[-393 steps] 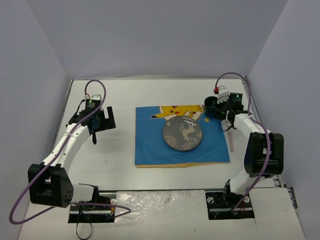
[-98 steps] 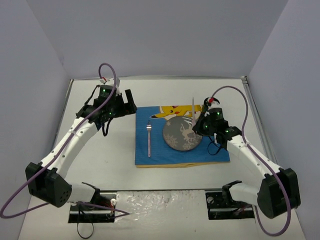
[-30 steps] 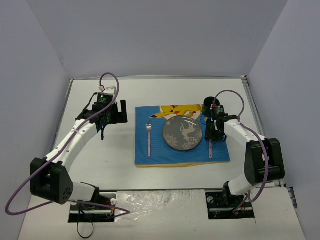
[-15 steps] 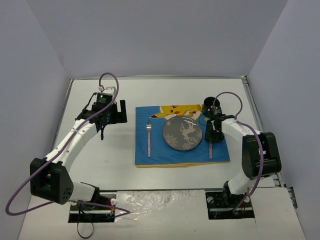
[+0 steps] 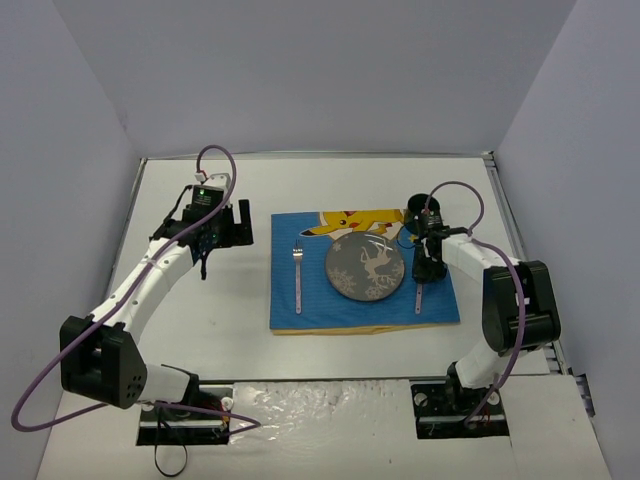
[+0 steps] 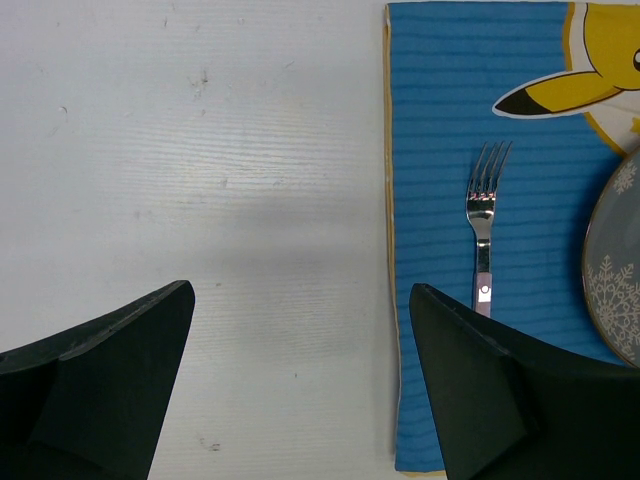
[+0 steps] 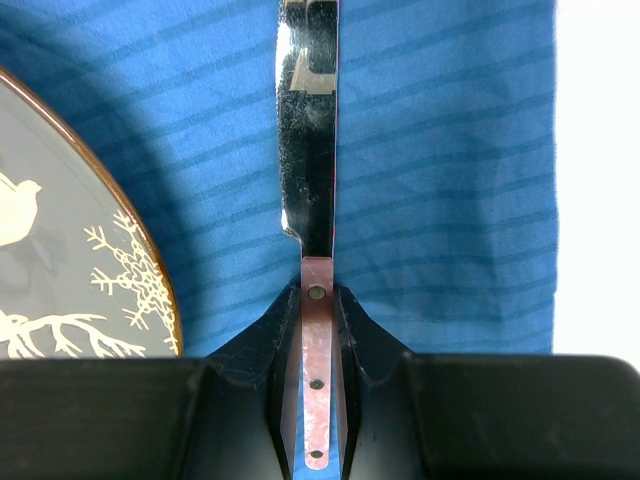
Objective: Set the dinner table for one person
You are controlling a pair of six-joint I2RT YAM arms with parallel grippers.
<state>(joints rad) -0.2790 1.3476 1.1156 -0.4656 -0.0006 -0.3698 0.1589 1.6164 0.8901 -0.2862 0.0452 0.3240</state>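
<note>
Overhead view of a white dinner table (image 5: 330, 190) with thin metal edge rails and 2 robot arms bolted at its near edge. A blue ribbed placemat (image 5: 320, 300) with a yellow border lay at the middle of the table. Its far edge carried a printed yellow cartoon creature with a black-tipped ear.

A round grey plate (image 5: 365, 268) with a brown rim sat on the mat, at its centre. It was decorated with a white antlered reindeer and snowflakes. A fork (image 6: 483, 240) lay on the mat left of the plate, apart from it, tines toward the far side. Its handle was pinkish with 1 rivet showing.

The right gripper (image 7: 317, 295) was down at the plate's right side, its 2 black fingers pressed together on the pink, riveted handle of a knife (image 7: 308, 150). The shiny blade reached out past the fingertips over the blue cloth, running alongside the plate's rim without touching it. Whether the knife rested on the mat could not be told. A dark cup (image 5: 416, 205) stood by the mat's far right corner, partly hidden behind the right arm.

The left gripper (image 5: 215, 228) hung over bare table just left of the mat, near its far left corner. Its fingers were spread wide—nothing between them.
</note>
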